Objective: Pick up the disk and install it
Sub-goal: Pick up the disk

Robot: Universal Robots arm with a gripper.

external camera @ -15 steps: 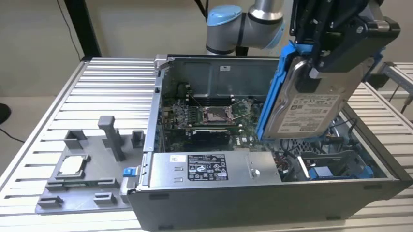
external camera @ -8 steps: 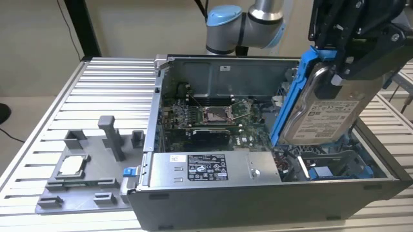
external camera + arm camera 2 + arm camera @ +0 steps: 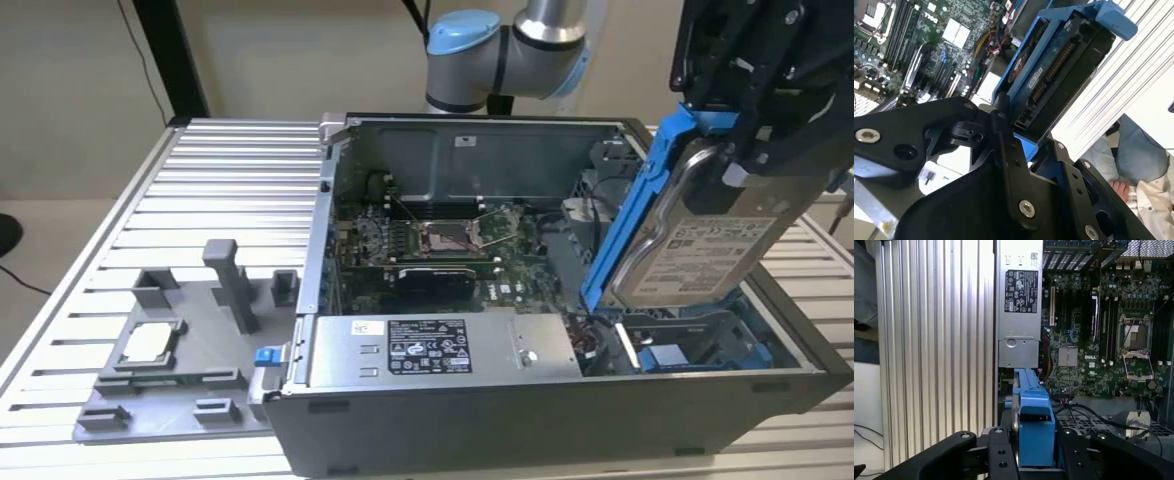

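The disk (image 3: pixel 701 245), judged rigid, fairly heavy and shock-sensitive, is held tilted above the open computer case (image 3: pixel 534 425) by the gripper (image 3: pixel 742 150), which is closed across the sides of its blue bracket (image 3: pixel 1034 432).

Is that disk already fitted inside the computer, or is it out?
Out. The disk, clamped in the jaws, stands steeply tilted, mostly above the open computer case, not seated in it.

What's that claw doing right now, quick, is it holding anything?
Gripper: closed on the disk, holding it tilted over the open computer case.
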